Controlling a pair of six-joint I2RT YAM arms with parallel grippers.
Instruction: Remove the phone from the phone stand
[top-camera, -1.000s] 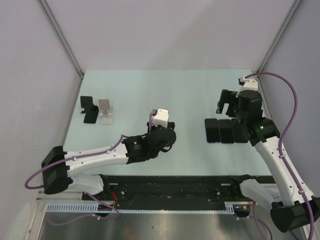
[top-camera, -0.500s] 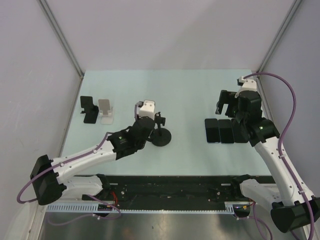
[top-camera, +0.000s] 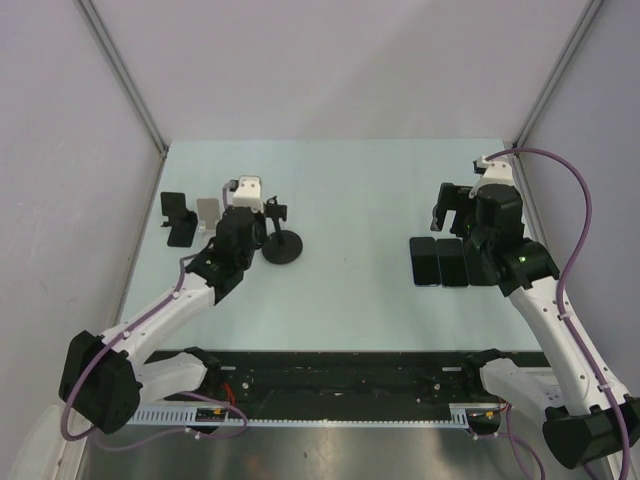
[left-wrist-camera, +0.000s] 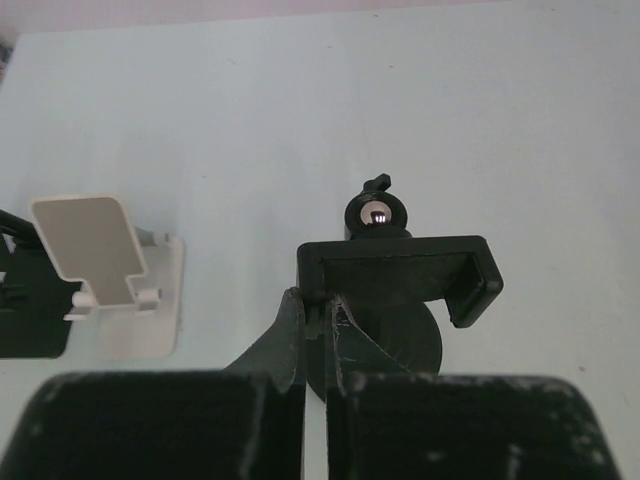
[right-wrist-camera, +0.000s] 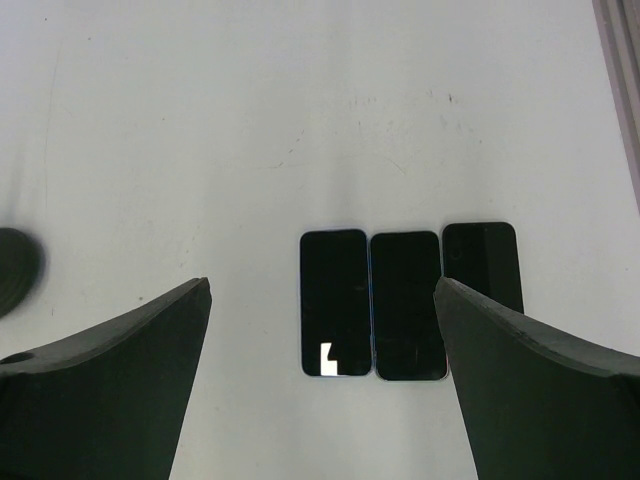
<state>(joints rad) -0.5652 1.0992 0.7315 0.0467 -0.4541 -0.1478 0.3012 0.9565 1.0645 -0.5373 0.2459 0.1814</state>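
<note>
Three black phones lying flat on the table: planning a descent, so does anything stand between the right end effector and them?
Nothing visible does. The right end effector hangs open above the three black phones; only bare pale table shows between.

My right gripper hangs above the pale table, its two dark fingers spread wide at the lower corners. Between them three dark phones lie flat side by side: the left phone with a small white glint, the middle phone just beside it, and the right phone partly hidden behind one finger. A blurred dark round shape is cut off at the left edge.
</note>
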